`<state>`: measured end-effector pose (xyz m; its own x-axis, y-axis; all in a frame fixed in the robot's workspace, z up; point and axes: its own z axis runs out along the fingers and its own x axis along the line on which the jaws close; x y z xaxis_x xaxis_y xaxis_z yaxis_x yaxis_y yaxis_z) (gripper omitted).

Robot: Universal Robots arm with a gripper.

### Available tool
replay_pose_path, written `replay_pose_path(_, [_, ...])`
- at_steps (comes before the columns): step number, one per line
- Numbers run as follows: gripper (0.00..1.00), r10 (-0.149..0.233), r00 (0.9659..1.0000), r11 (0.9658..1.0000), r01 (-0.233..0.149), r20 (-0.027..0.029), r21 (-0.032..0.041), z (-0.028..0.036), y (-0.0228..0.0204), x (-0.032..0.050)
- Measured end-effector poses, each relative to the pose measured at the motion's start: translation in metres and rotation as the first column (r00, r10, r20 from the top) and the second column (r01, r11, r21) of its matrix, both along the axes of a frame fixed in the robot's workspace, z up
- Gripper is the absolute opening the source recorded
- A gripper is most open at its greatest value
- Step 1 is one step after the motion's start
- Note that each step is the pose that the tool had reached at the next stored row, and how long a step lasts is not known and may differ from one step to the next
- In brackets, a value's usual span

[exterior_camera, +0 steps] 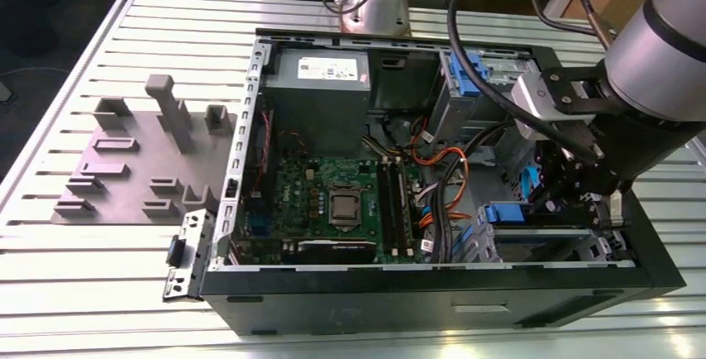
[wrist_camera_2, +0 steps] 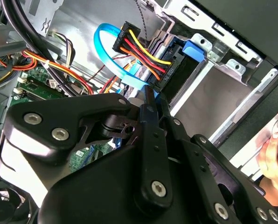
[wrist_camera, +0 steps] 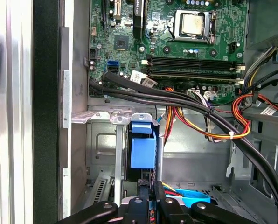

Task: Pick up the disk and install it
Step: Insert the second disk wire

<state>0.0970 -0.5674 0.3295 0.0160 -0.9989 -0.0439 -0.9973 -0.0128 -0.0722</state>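
Observation:
The disk [wrist_camera: 142, 151] stands on edge in a slot of the metal drive cage [wrist_camera: 104, 116], its blue carrier end facing out. In the second wrist view its blue tab [wrist_camera_2: 195, 47] shows beside a plug with red, yellow and black wires [wrist_camera_2: 143, 51]. My gripper [wrist_camera: 149, 186] is low inside the open computer case [exterior_camera: 441, 293], at the exterior view's right [exterior_camera: 555, 200]. Its two black fingers [wrist_camera_2: 149, 105] are shut together with nothing seen between them. The tips sit right at the disk's near end, and I cannot tell whether they touch it.
Black cable bundles [wrist_camera: 176, 98] and orange-yellow wires [wrist_camera: 213, 133] cross just beyond the cage. The green motherboard [exterior_camera: 331, 202] lies in the middle of the case. A blue data cable [wrist_camera_2: 106, 51] loops near the fingertips. A grey fixture [exterior_camera: 138, 160] lies outside the case. A person's hand [wrist_camera_2: 275, 151] shows beyond the case wall.

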Motion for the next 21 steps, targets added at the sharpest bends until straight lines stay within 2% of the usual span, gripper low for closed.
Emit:
replay_pose_path(8, [0.17, 0.000, 1.0000, 1.0000, 0.000, 0.0000, 0.0002, -0.0004, 0.0000, 0.0000])
replay_pose_path(9, [0.24, 0.000, 1.0000, 1.0000, 0.000, 0.0000, 0.0001, -0.0003, 0.0000, 0.0000])
replay_pose_path(11, [0.24, 0.000, 1.0000, 1.0000, 0.000, 0.0000, 0.0003, -0.0003, 0.0000, 0.0000])
replay_pose_path(21, [0.24, 0.000, 1.0000, 1.0000, 0.000, 0.0000, 0.0003, 0.0066, 0.0002, 0.0000])
